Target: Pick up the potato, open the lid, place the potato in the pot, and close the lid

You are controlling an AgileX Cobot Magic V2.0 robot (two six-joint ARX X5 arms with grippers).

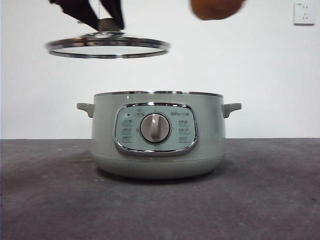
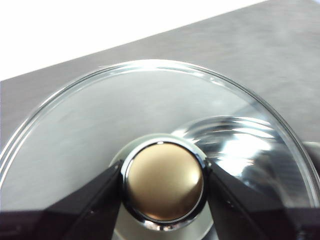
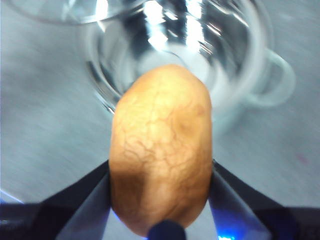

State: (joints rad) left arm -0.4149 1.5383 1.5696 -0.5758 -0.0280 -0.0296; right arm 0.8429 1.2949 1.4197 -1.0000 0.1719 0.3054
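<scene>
Left tool [image 2: 162, 182] grips the lid [image 1: 107, 47] by its knob, above the pot [image 1: 157, 135]. Right tool [image 3: 161, 200] clamps the potato [image 3: 161, 150]; I'd centre it over the opening, then lower.

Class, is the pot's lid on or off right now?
Off. The left hand holds the lid by its knob, raised above and beside the open pot.

A dark grey table [image 1: 45, 200] with a matte, faintly mottled surface runs across the whole width of the scene, back to a white wall. The only thing standing directly on it is the pot [image 1: 157, 135], a wide pale sage-green cooker set at the middle, its chrome-framed control panel and grey dial facing the near edge, one small handle out to each side.
</scene>
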